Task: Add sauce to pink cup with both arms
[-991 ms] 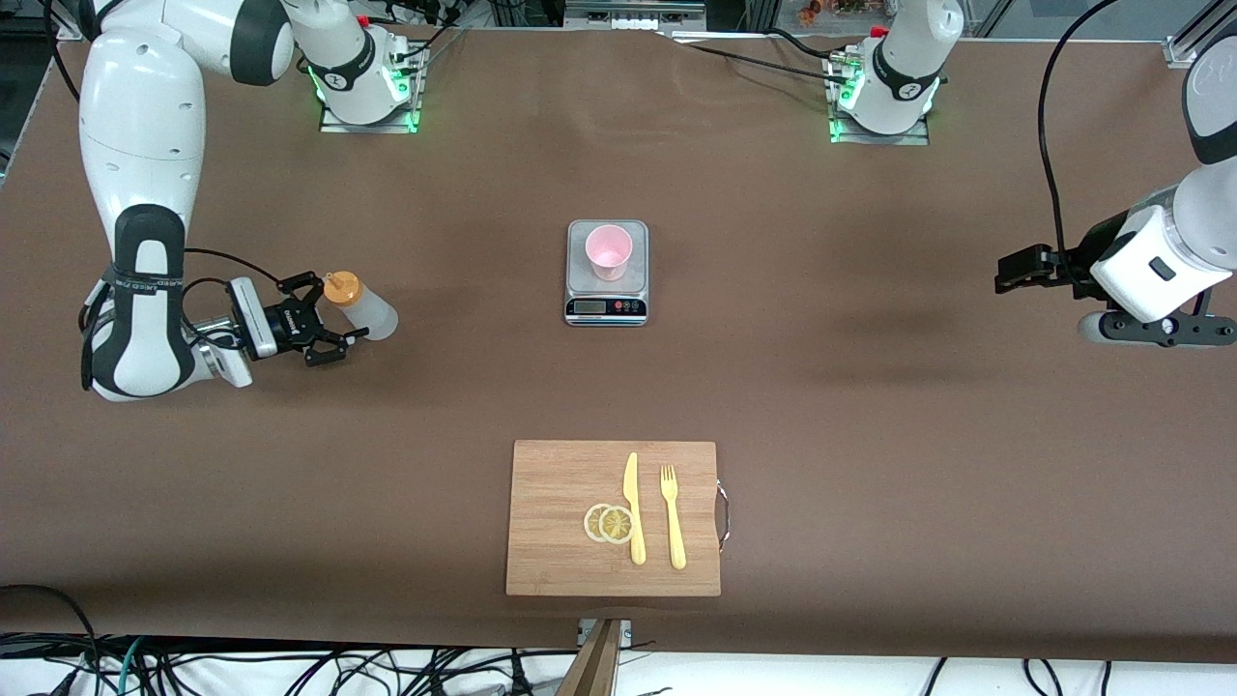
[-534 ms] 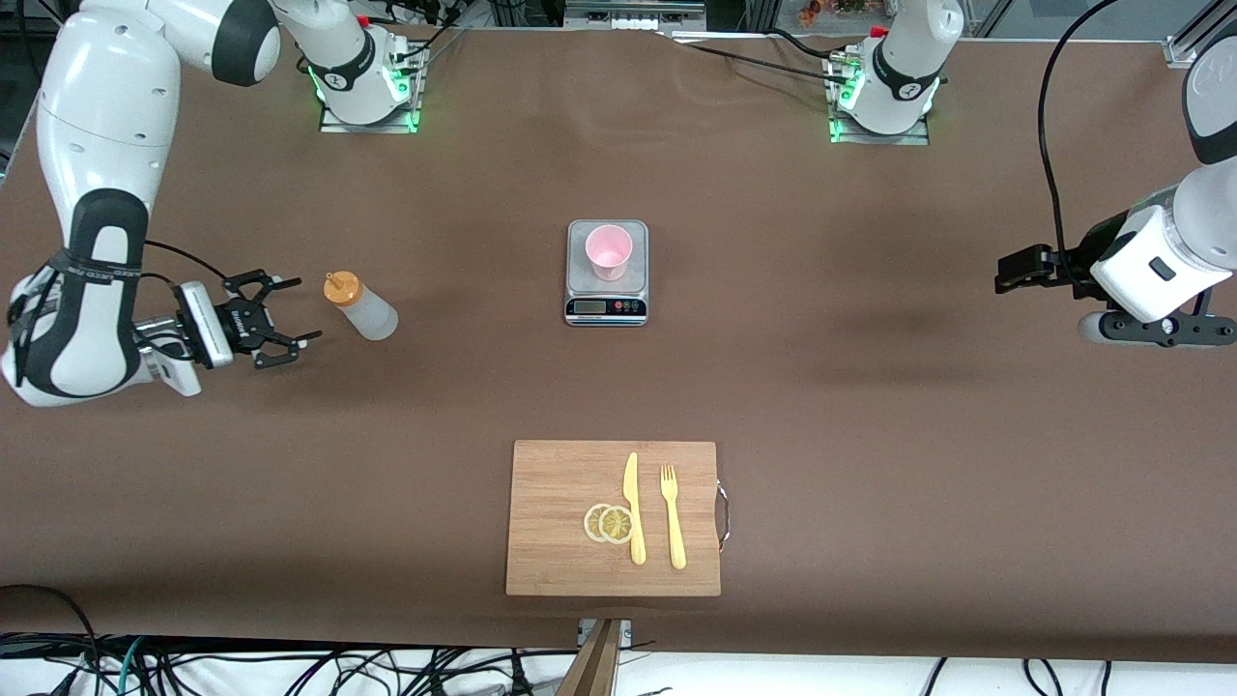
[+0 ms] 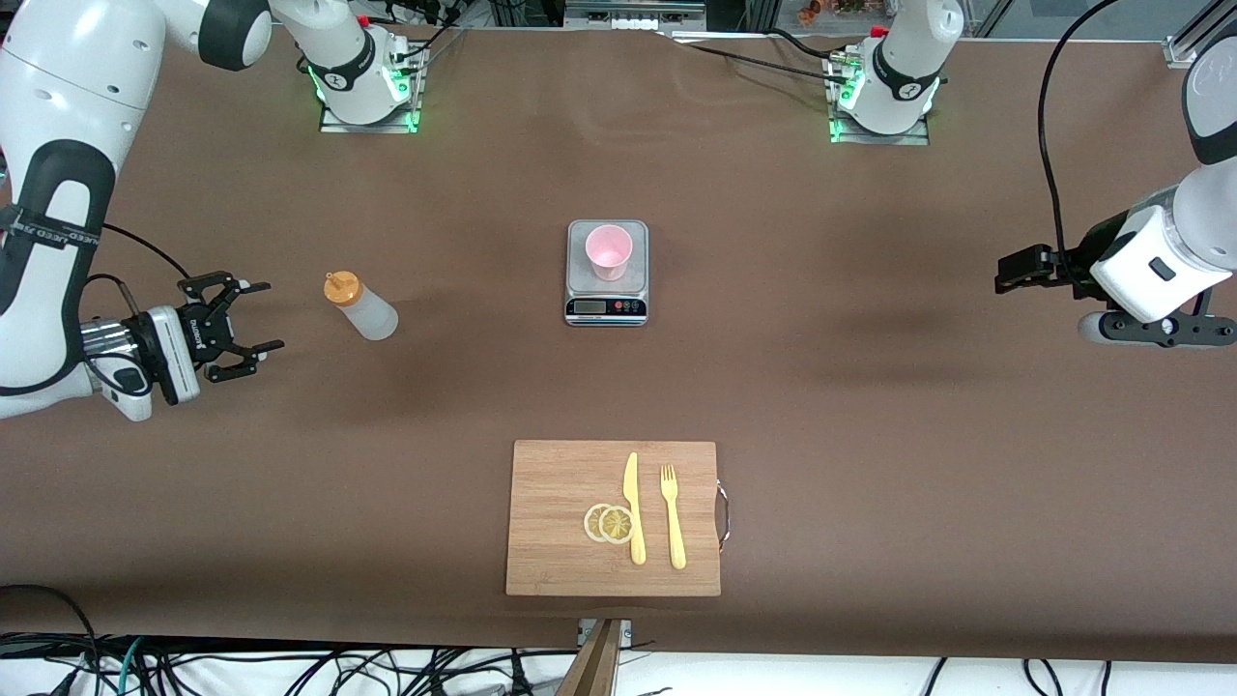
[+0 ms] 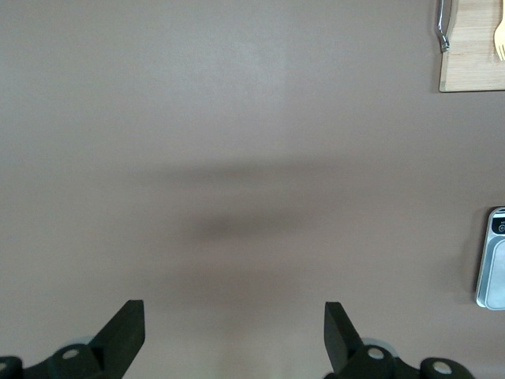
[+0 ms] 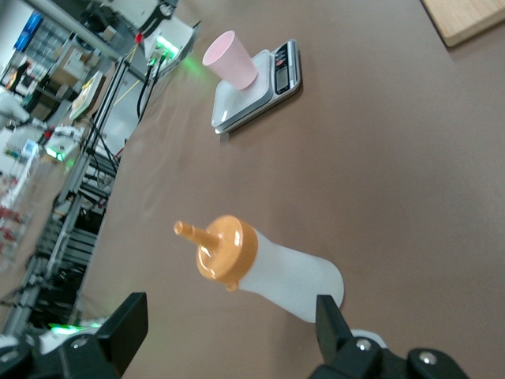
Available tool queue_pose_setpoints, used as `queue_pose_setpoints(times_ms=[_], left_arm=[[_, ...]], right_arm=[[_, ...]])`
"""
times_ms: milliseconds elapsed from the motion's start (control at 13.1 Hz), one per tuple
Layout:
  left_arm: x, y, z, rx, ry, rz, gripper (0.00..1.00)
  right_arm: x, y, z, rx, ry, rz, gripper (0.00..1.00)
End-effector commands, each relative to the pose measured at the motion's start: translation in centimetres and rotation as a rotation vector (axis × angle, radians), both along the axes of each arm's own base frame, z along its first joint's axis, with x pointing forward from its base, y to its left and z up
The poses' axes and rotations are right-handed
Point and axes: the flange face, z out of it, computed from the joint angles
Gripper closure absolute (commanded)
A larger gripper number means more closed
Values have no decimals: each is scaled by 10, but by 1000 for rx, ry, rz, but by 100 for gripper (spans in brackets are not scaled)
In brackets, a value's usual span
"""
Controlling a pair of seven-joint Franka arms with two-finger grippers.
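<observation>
Pink cup (image 3: 609,251), orange-capped whitish sauce bottle (image 3: 360,305), yellow fork (image 3: 673,515), brown table (image 3: 870,387).

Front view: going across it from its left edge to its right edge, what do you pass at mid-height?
right gripper, open → sauce bottle → pink cup on the scale → left gripper, waiting over bare table.

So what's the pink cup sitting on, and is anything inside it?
The pink cup stands on a small grey kitchen scale. Its inside looks empty, with no sauce visible. The scale platform directly under the cup is covered.
</observation>
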Motion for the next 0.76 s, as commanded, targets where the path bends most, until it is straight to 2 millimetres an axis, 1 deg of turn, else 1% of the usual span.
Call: queue_pose_setpoints(times_ms=[0, 76, 152, 305, 534, 610, 686], left_arm=[[2, 0, 6, -18, -1, -20, 0], [2, 0, 6, -18, -1, -20, 0], [3, 0, 5, -19, 0, -21, 0], [3, 0, 5, -18, 0, -20, 0], [3, 0, 5, -19, 0, -21, 0], [3, 0, 5, -18, 0, -20, 0], [3, 0, 5, -18, 0, -20, 0]], right_arm=[[10, 19, 49, -130, 66, -70, 6], [11, 30, 67, -183, 81, -99, 6], [9, 32, 82, -267, 100, -135, 6], [5, 54, 112, -439, 72, -181, 5], [-22, 74, 160, -710, 54, -335, 1], [-34, 75, 171, -785, 45, -402, 1], [-44, 74, 176, -827, 43, -466, 1]])
